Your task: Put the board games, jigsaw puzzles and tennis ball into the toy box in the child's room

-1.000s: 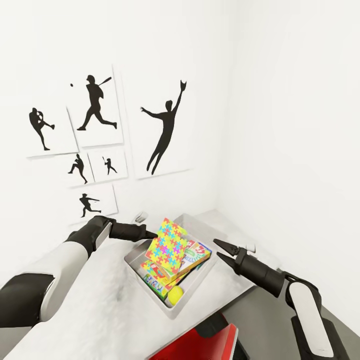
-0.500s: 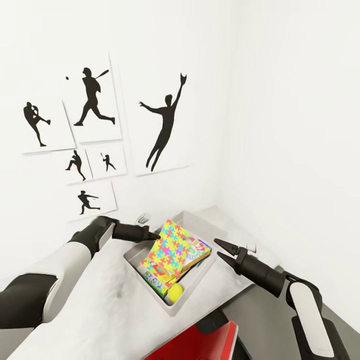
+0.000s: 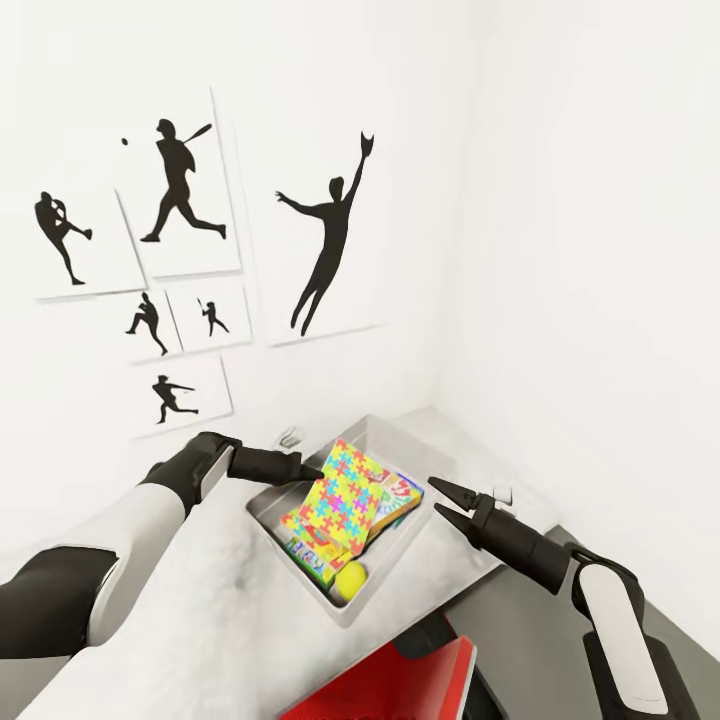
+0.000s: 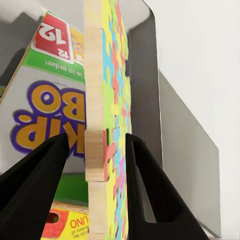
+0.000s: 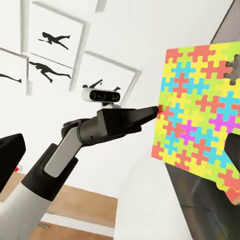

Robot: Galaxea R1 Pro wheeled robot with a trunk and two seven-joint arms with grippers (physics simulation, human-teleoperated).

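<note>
The grey toy box (image 3: 400, 432) stands on the white table (image 3: 200, 600) by the wall corner. Inside it a colourful jigsaw puzzle (image 3: 345, 490) leans tilted over a Skip-Bo board game (image 3: 400, 492), another bright game box (image 3: 305, 553) and the yellow tennis ball (image 3: 350, 577). My left gripper (image 3: 318, 470) straddles the puzzle's upper edge (image 4: 114, 100). One finger lies against the coloured face. The other stands slightly off, with the Skip-Bo box (image 4: 45, 100) showing through the gap. My right gripper (image 3: 435, 497) hovers open beside the box's right rim, holding nothing.
Silhouette posters (image 3: 330, 240) hang on the wall behind the table. A small white device (image 3: 287, 436) sits on my left arm's wrist. A red part (image 3: 400, 690) shows below the table's front edge. The right wall is close to the box.
The puzzle has tipped lower into the toy box while my left gripper eased slightly right. The head camera has shifted a little. The right arm has barely moved.
</note>
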